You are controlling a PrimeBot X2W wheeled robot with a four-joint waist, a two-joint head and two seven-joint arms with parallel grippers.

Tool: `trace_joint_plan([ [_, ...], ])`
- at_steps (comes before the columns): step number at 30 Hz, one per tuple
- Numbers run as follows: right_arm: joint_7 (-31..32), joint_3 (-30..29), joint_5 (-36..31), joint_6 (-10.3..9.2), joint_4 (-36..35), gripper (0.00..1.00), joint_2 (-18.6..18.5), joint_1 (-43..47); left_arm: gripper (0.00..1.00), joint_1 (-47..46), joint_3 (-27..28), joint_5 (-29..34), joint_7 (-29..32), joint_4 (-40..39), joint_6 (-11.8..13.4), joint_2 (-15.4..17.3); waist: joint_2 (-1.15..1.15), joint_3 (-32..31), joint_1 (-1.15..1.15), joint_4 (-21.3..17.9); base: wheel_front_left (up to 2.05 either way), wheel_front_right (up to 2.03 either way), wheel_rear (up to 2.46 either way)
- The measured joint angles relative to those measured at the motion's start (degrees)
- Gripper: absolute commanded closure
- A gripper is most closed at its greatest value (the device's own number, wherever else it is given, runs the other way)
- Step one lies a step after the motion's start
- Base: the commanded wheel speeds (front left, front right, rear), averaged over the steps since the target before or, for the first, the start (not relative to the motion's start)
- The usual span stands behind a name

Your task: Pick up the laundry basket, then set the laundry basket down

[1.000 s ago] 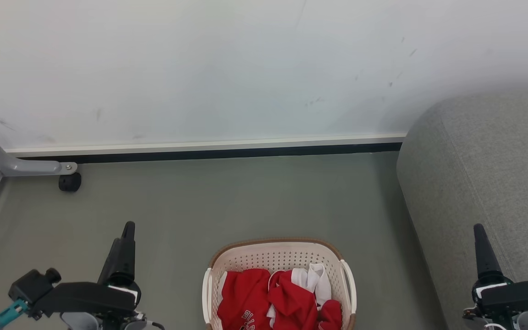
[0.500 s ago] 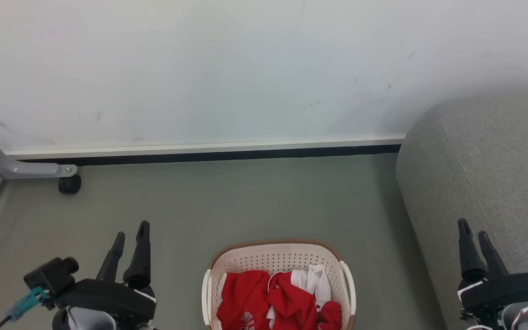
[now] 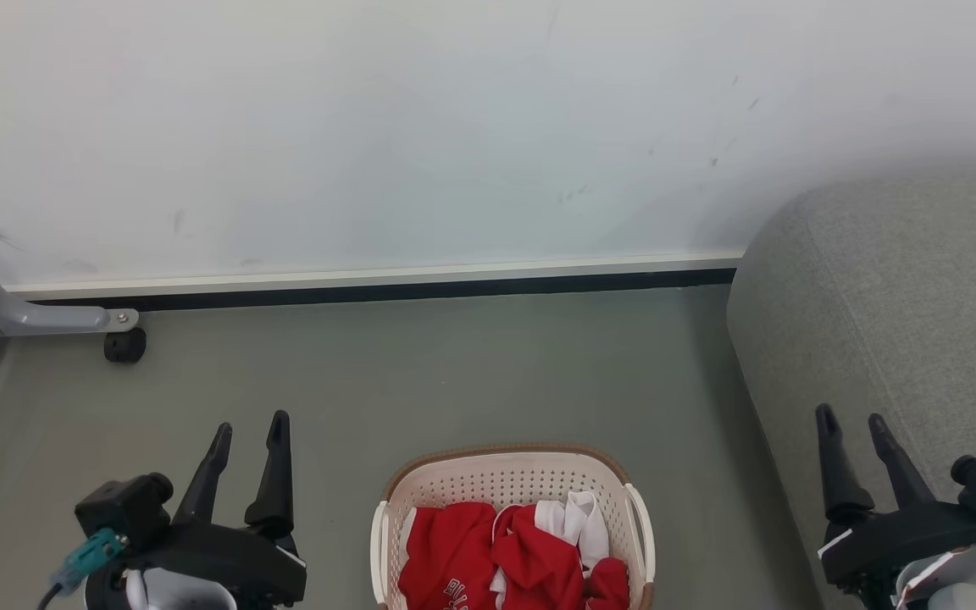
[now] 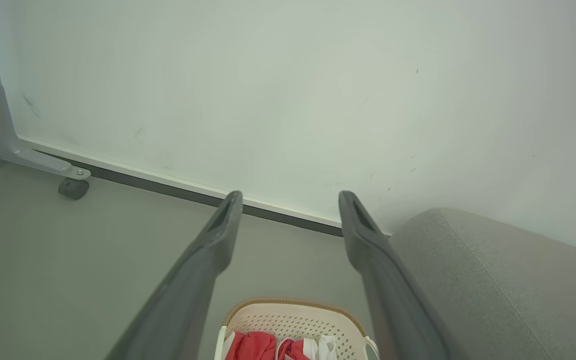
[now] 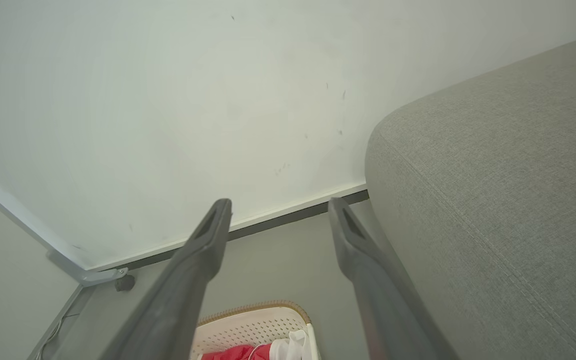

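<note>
You had the laundry basket [image 3: 509, 483] standing on the grey floor [image 3: 454, 373] at the bottom middle of the head view, between your two arms and apart from both; its near end ran off the bottom edge. The left gripper [image 3: 251, 424] hung off to the basket's left with its two fingers spread and nothing between them; the right gripper [image 3: 851, 415] hung off to the right, in front of the grey upholstered seat [image 3: 895, 296], its fingers likewise apart and empty; neither touched the basket. Both wrist views agreed; each pair of fingers stood wide, with the basket's far rim low between them.

Inside lay red clothes [image 3: 454, 559] and a white garment [image 3: 577, 512], sitting below the rim; so I judged the load light, soft enough to shift but unlikely to spill. The basket itself looked like thin, stiff, perforated plastic; smooth, probably a little slippery, and likely to flex if you squeezed its walls. The left handle [image 3: 380, 542] and the right handle [image 3: 646, 529] looked the places to take hold, one claw on each; a level lift on both sides should have kept it from tipping; that lift had not yet begun.
</note>
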Motion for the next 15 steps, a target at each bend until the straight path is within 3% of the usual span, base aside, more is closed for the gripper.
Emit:
trace_joint_plan([
  [15, -3.2, 4.8, -11.0, -0.79, 2.1, 0.0, -0.9, -0.1, 0.0, 0.0, -2.3, 9.9, -3.3, 1.8, 2.5, 0.0, 0.0, -0.1, 0.0, 0.0, 0.0, 0.0, 0.0],
])
